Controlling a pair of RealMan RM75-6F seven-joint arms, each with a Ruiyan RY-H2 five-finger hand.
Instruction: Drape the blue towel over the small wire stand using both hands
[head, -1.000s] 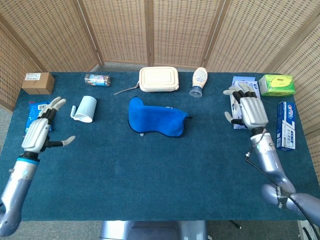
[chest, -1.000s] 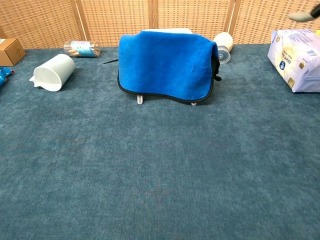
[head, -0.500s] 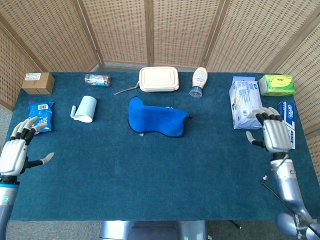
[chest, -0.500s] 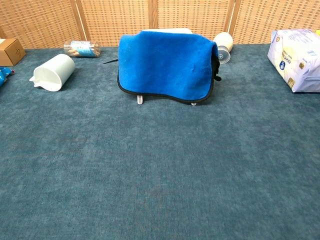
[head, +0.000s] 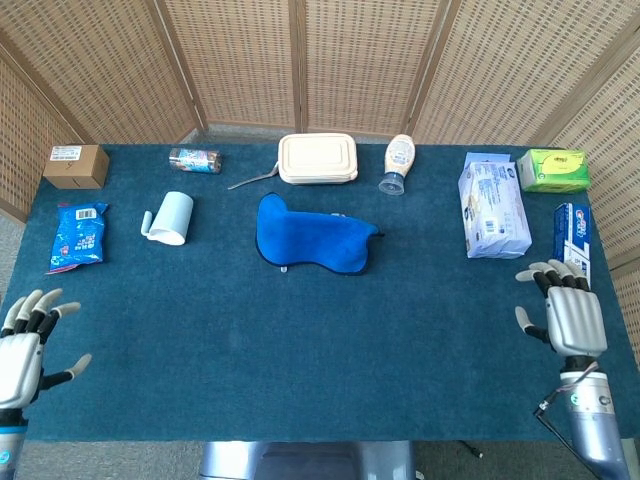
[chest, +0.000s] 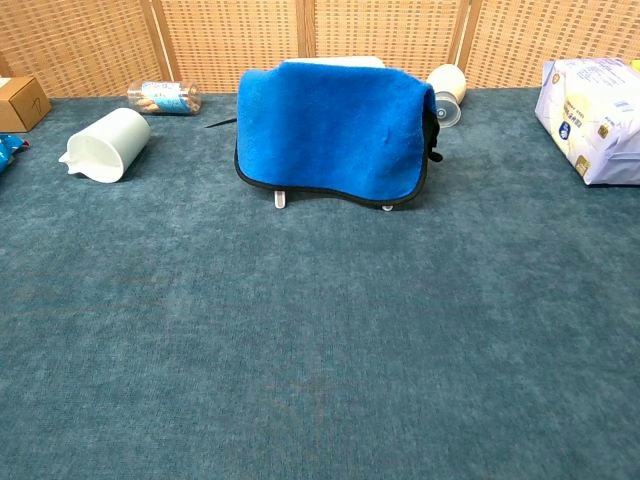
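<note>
The blue towel (head: 312, 238) (chest: 330, 135) hangs draped over the small wire stand, covering it almost fully. Only the stand's feet (chest: 280, 200) poke out below the towel's black-edged hem. My left hand (head: 22, 352) is at the near left corner of the table, fingers spread and holding nothing. Far to the right, my right hand (head: 570, 315) sits at the near right corner, also spread and empty. Both hands are well away from the towel, and neither shows in the chest view.
A white cup (head: 170, 217) lies on its side left of the towel. Behind it are a cream lunch box (head: 318, 158), a bottle (head: 397, 163) and a cardboard box (head: 76, 166), and to its left is a snack bag (head: 75, 235). Tissue packs (head: 494, 205) sit right.
Both hands have drawn back from mid-table toward the near corners. The towel stays draped on the stand, unmoved.
</note>
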